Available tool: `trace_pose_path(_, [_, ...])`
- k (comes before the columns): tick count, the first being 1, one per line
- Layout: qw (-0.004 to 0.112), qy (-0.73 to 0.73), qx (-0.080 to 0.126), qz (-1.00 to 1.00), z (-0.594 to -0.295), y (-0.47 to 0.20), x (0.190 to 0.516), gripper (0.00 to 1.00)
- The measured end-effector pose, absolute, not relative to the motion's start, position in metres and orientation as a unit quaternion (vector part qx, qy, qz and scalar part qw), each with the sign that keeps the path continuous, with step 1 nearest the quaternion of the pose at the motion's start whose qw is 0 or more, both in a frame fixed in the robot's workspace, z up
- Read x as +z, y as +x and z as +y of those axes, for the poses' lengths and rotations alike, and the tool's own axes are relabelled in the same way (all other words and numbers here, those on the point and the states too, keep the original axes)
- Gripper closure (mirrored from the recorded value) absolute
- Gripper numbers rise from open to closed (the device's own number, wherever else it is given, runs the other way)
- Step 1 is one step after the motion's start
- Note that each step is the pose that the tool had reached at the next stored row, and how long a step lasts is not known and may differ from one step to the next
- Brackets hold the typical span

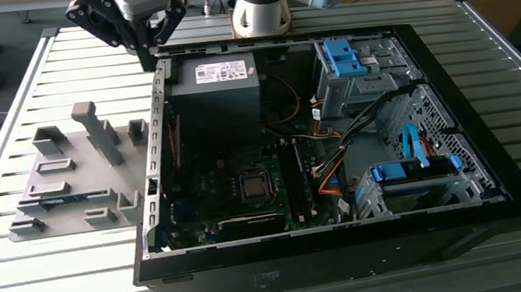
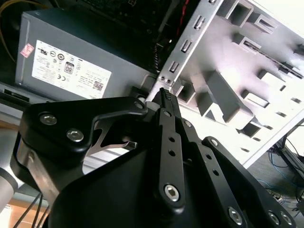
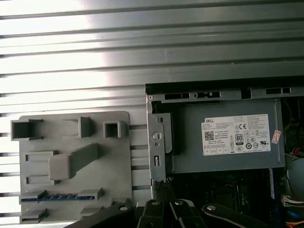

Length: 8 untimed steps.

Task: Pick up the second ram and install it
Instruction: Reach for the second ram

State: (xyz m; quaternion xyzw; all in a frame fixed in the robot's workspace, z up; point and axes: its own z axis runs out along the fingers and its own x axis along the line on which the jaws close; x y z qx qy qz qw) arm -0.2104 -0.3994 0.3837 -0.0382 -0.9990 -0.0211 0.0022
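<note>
The second ram (image 1: pixel 58 200) is a thin blue-green stick lying in a slot near the front of the grey holder plate (image 1: pixel 71 145), on the exterior view's left beside the open computer case (image 1: pixel 489 168). In the first wrist view the ram (image 3: pixel 59 196) also lies in the holder (image 3: pixel 114 142). My gripper (image 1: pixel 147 55) hangs above the case's far left corner, well away from the ram. Its black fingers are shut with nothing between them, tips together in both wrist views (image 2: pixel 165 92) (image 3: pixel 164 184).
Inside the case are the grey power supply (image 1: pixel 213 86), the motherboard (image 1: pixel 245 190) with long memory slots (image 1: pixel 299 181), loose cables (image 1: pixel 337 160) and bright-blue drive brackets (image 1: pixel 343 57) (image 1: pixel 414 171). A tall grey post (image 1: pixel 98 132) rises from the holder. Everything rests on a slatted metal table (image 1: pixel 64 276).
</note>
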Motion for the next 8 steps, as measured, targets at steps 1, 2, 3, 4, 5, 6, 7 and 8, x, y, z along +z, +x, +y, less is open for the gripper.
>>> trace_pose_path(1, [0.002, -0.038, -0.021, -0.999, -0.400, -0.214, 0.384, 0.89])
trace_pose_path(2, [0.002, -0.038, -0.021, -0.999, -0.400, -0.218, 0.383, 0.89])
trace_pose_path(3, [0.002, -0.038, -0.021, -0.999, -0.401, -0.221, 0.383, 0.89])
trace_pose_path(4, [0.002, -0.038, -0.021, -0.999, -0.402, -0.225, 0.383, 0.89])
trace_pose_path(5, [0.001, -0.038, -0.021, -0.999, -0.402, -0.229, 0.383, 0.89])
trace_pose_path(6, [0.001, -0.038, -0.021, -0.999, -0.403, -0.232, 0.383, 0.89])
trace_pose_path(7, [0.001, -0.038, -0.021, -0.999, -0.403, -0.236, 0.383, 0.89])
trace_pose_path(8, [0.001, -0.038, -0.021, -0.999, -0.403, -0.239, 0.382, 0.89])
